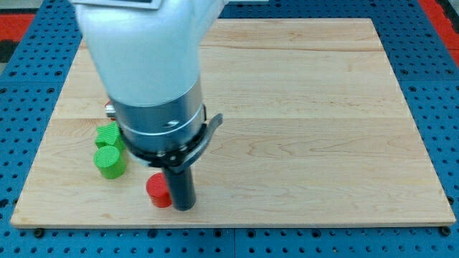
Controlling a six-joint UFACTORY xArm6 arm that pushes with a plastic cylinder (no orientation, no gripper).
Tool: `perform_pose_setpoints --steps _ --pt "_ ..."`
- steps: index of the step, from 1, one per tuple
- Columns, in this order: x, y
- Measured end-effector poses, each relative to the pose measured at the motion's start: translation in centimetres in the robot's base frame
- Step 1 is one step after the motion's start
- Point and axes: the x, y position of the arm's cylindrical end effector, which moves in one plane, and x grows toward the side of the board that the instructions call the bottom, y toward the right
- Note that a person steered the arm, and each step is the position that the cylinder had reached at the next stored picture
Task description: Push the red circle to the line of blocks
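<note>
The red circle (157, 190) stands near the view's bottom edge of the wooden board (301, 107), left of centre. My tip (183, 207) is down on the board right next to the red circle's right side, touching or nearly touching it. Up and left of the red circle stand two green blocks: a green circle (110, 161) and, just above it, a green block (107, 135) with a ridged top whose shape I cannot make out. The arm's body hides whatever lies behind it at the upper left.
The large white and grey arm body (150, 79) covers the board's upper left. A small bit of some object (110, 109) shows at its left edge. Blue perforated table (430, 43) surrounds the board.
</note>
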Motion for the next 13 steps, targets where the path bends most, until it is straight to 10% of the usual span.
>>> perform_pose_setpoints --steps 8,13 --pt "-5.3 -2.2" --pt "0.9 -4.9"
